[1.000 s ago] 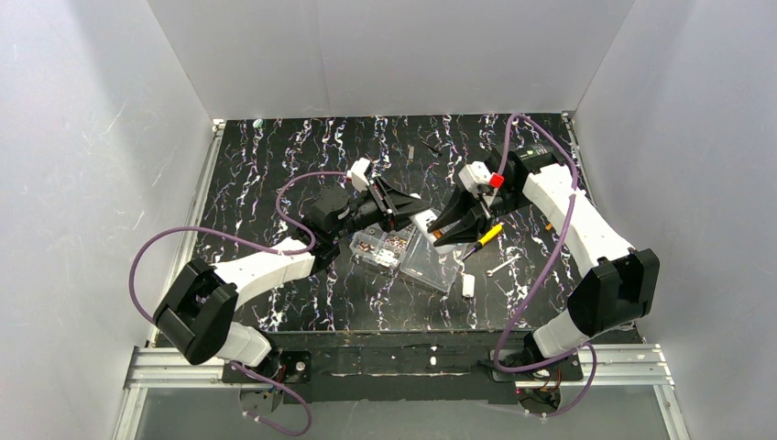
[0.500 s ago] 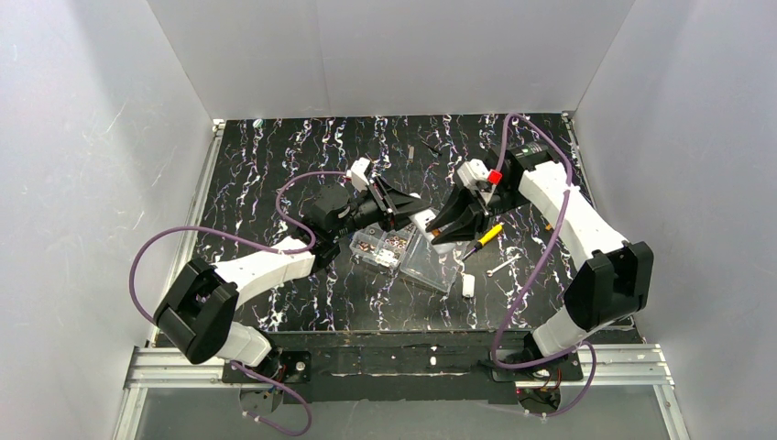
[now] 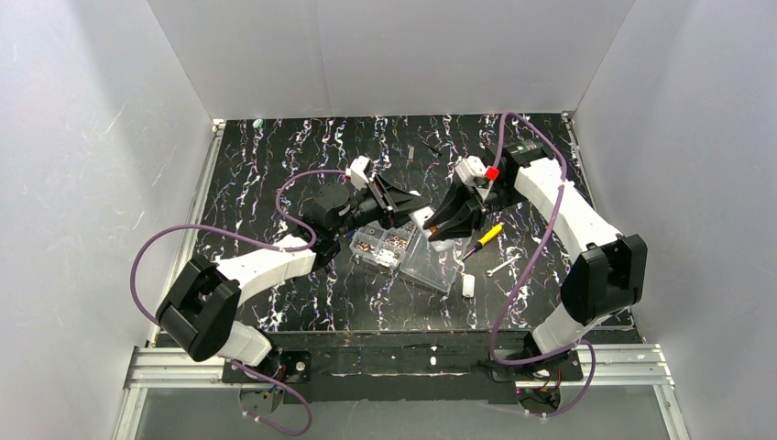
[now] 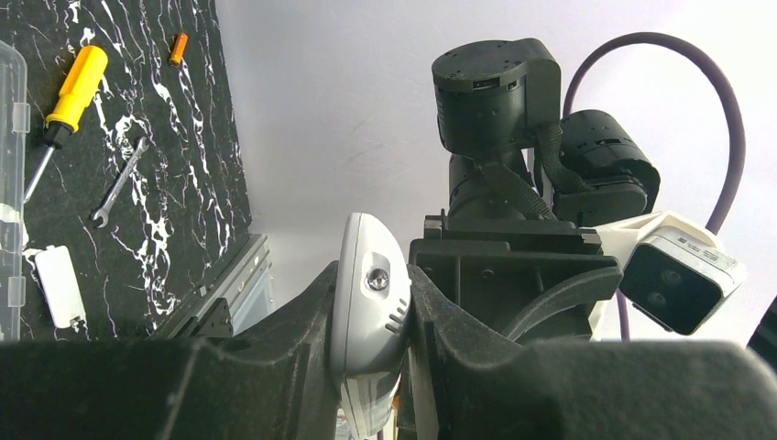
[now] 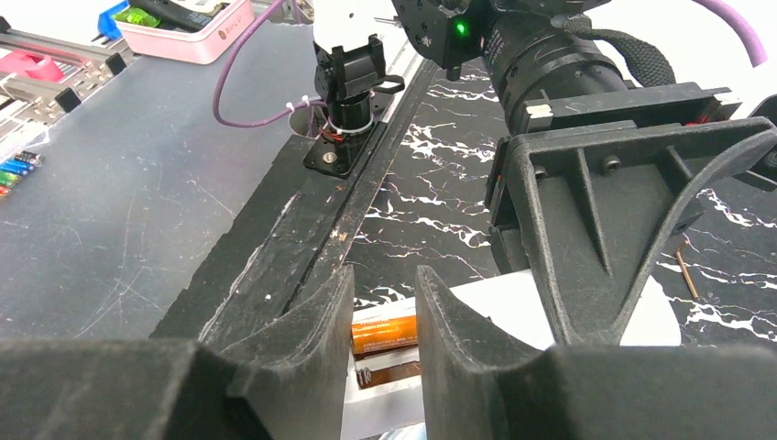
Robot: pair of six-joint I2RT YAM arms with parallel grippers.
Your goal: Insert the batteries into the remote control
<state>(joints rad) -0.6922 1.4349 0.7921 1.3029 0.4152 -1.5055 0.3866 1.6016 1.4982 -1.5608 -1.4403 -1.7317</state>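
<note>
The left gripper is clenched on the remote control, holding it edge-up above the middle of the table, near the clear screw box. The right gripper meets it from the right, fingers closed on an orange battery at the remote's open white back. How deep it sits in the recess is hard to tell. A spare battery lies right of the yellow-handled screwdriver.

Smooth white plastic remote between matt black plastic fingers; glossy orange battery against the remote; clear plastic box near it, on a black, white-veined, stone-look table.
</note>
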